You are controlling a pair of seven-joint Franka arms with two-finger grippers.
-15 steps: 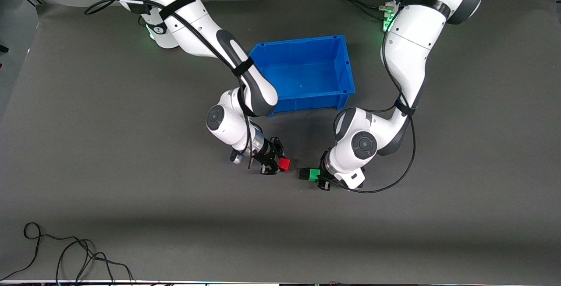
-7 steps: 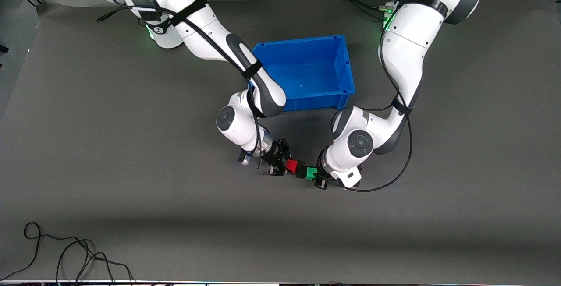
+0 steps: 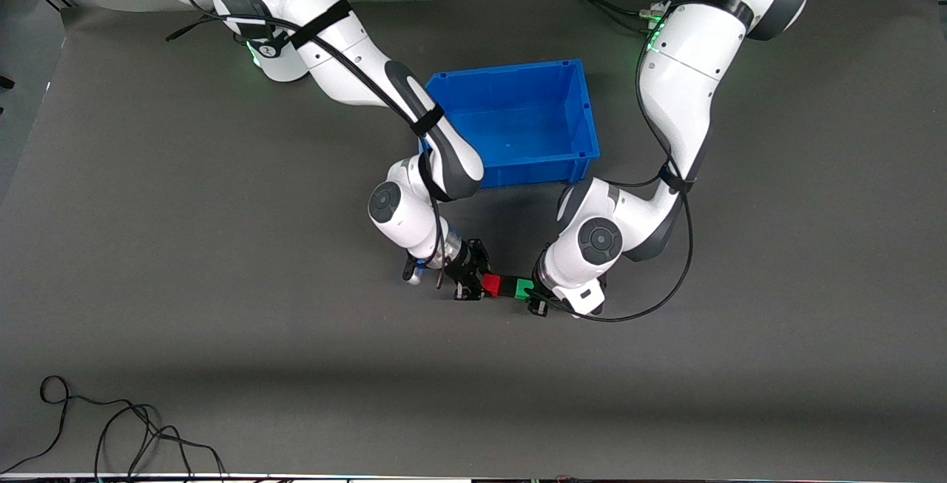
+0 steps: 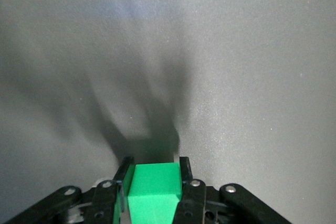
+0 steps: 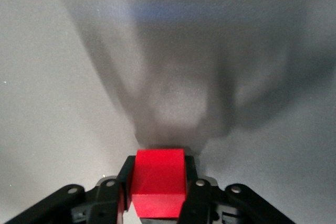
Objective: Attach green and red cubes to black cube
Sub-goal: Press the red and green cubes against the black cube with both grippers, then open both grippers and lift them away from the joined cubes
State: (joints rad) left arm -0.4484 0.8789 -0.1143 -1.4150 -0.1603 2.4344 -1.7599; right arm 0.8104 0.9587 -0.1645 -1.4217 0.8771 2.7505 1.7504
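My left gripper [image 3: 533,295] is shut on the green cube [image 3: 524,289], held just above the mat nearer the front camera than the blue bin. My right gripper [image 3: 473,285] is shut on the red cube [image 3: 491,285]. The black cube [image 3: 508,288] shows as a dark block pressed between the red and green cubes, in one row. In the left wrist view the green cube [image 4: 154,187] fills the gap of the left gripper [image 4: 154,167]. In the right wrist view the red cube [image 5: 157,182] sits in the right gripper [image 5: 159,163]. The black cube is hidden in both wrist views.
The blue bin [image 3: 588,109] stands open on the dark grey mat, farther from the front camera than the cubes, and nothing shows in it. A loose black cable [image 3: 111,431] lies at the mat's near edge toward the right arm's end.
Both grippers have moved toward each other. The gap between the red cube and the black cube has closed, and the three cubes now form one row.
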